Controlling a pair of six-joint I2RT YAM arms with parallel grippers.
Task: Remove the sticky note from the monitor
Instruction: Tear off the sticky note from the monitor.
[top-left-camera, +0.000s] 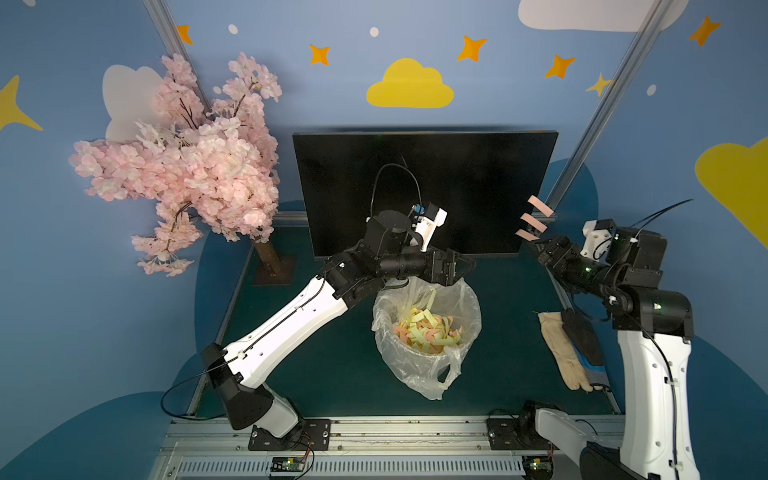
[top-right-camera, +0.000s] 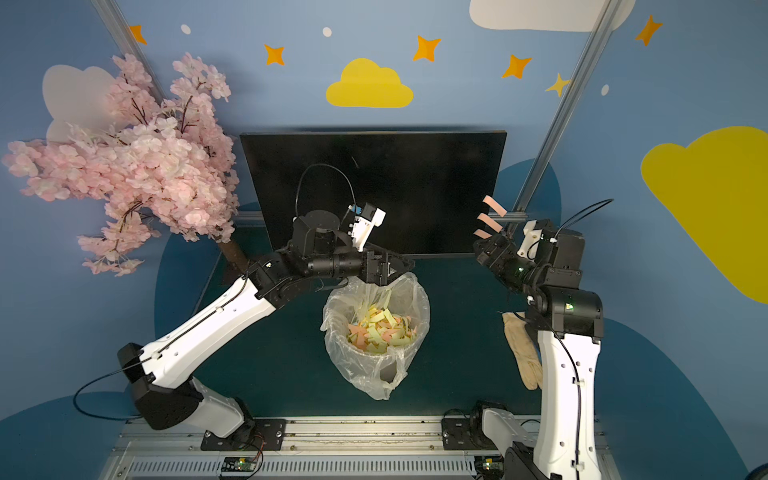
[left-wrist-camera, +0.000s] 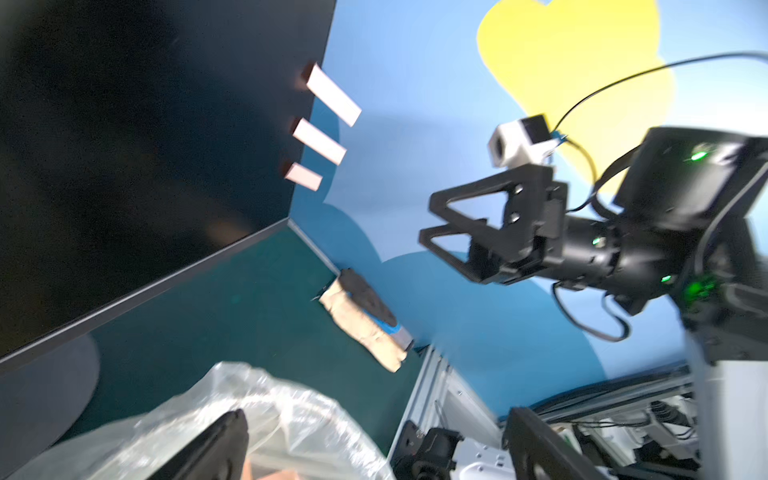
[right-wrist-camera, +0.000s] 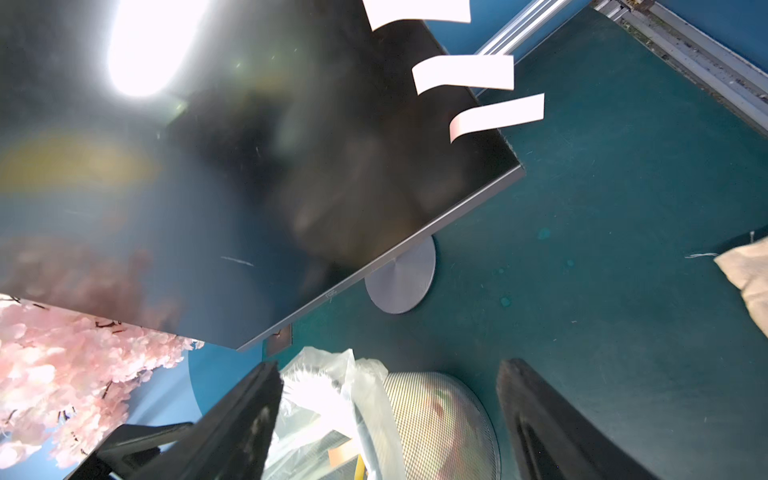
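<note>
The monitor (top-left-camera: 424, 183) (top-right-camera: 374, 187) stands at the back of the table, its screen black. Three pink sticky notes hang off its right edge: a top one (top-left-camera: 540, 206) (left-wrist-camera: 332, 94), a middle one (top-left-camera: 533, 222) (left-wrist-camera: 319, 141) and a bottom one (top-left-camera: 525, 235) (left-wrist-camera: 304, 176) (right-wrist-camera: 496, 114). My right gripper (top-left-camera: 540, 245) (top-right-camera: 483, 245) (left-wrist-camera: 428, 222) (right-wrist-camera: 388, 368) is open just beside and below the bottom note, apart from it, with nothing held. My left gripper (top-left-camera: 467, 266) (top-right-camera: 405, 266) (left-wrist-camera: 376, 415) is open and empty over the bin's far rim.
A mesh bin lined with a clear plastic bag (top-left-camera: 386, 316) (top-right-camera: 336, 320) holds several yellow and pink paper strips in front of the monitor. Gloves (top-left-camera: 561, 349) lie at the table's right edge. A pink blossom tree (top-left-camera: 187, 166) stands left of the monitor. The monitor's round grey base (right-wrist-camera: 401, 282) rests on the green mat.
</note>
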